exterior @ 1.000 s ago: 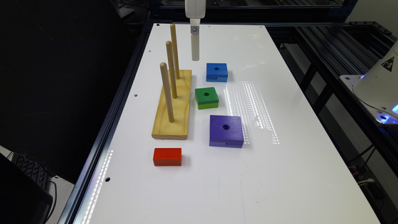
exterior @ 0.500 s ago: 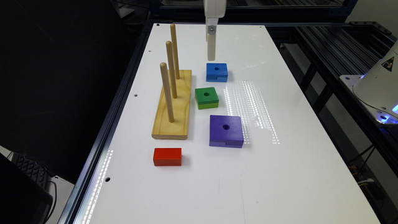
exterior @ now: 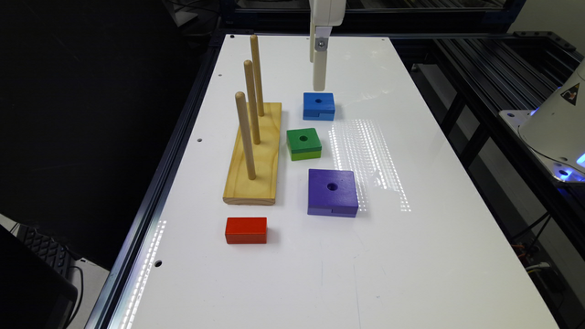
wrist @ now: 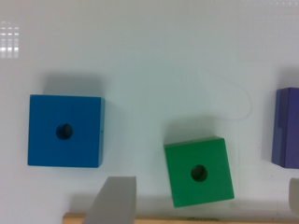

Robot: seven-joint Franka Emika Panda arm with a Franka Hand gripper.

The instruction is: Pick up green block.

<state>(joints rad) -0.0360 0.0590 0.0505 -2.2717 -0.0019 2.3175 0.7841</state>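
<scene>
Green block (exterior: 304, 143) sits flat on the white table (exterior: 411, 256), between the blue block (exterior: 318, 105) and the purple block (exterior: 332, 192), just beside the wooden peg base (exterior: 256, 160) with its 3 upright pegs. It touches none of them. A red block (exterior: 246, 230) lies apart, nearer the camera in the exterior view.

Gripper (exterior: 318, 84) hangs above the table near the blue block, roughly over the green one. In the wrist view 1 finger (wrist: 114, 198) shows near the blue block (wrist: 65, 130) and a sliver of the other (wrist: 294, 196) at the frame edge by the purple block (wrist: 286, 127); jaws stand spread wide, nothing between them. Green block (wrist: 199, 171) lies between the 2 fingers but turned a little against their line.

Handling, as a judgement: looks like painted wood, so stiff, light, not fragile — no crush risk. Paint looks smooth, could be a bit slippery, so a firm square pinch is wanted. 2 layers show, dark green over lime; they look joined. Best hold: 2 opposite flat side faces, pads low enough to cover both layers, centred on the hole. Wrist likely needs a small turn to match the block's skew, else it may twist on closing. The peg base side is tight, so the finger there needs care.
</scene>
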